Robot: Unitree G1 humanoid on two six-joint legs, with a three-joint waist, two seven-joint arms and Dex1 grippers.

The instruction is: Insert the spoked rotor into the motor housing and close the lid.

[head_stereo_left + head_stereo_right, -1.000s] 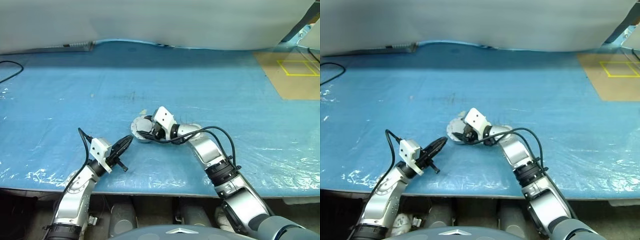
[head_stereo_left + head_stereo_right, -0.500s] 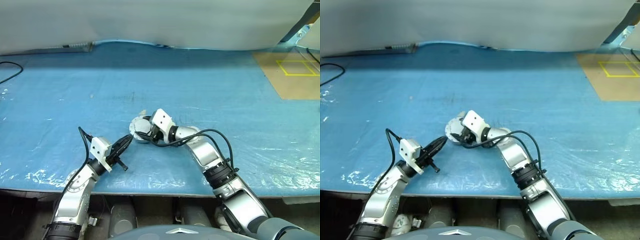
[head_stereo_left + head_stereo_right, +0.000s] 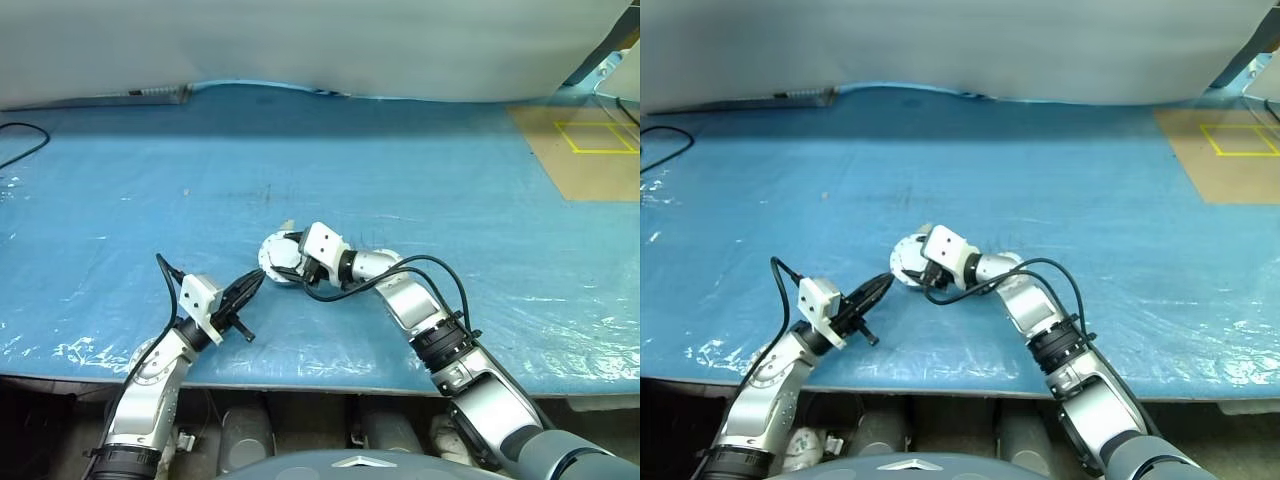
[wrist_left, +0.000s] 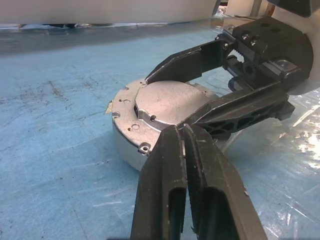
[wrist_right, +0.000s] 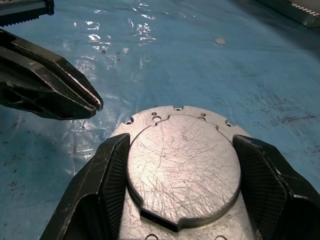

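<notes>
1. Housing (image 4: 131,145), a short round silver-grey cylinder, stands on the blue sheet (image 3: 450,190) near the table's front edge, between the two arms; its inside is covered, so what it holds cannot be seen.
2. The lid (image 5: 182,165) lies flat on top of the housing: a scratched grey disc with a raised centre plate, small screw holes and a notched edge.
3. The right gripper (image 5: 182,170) straddles the lid, one black finger at each side of it, spread wide; whether they press it cannot be told.
4. The left gripper (image 4: 184,150) hangs just beside the housing, fingers clenched together on nothing, tips aimed at its wall.
</notes>
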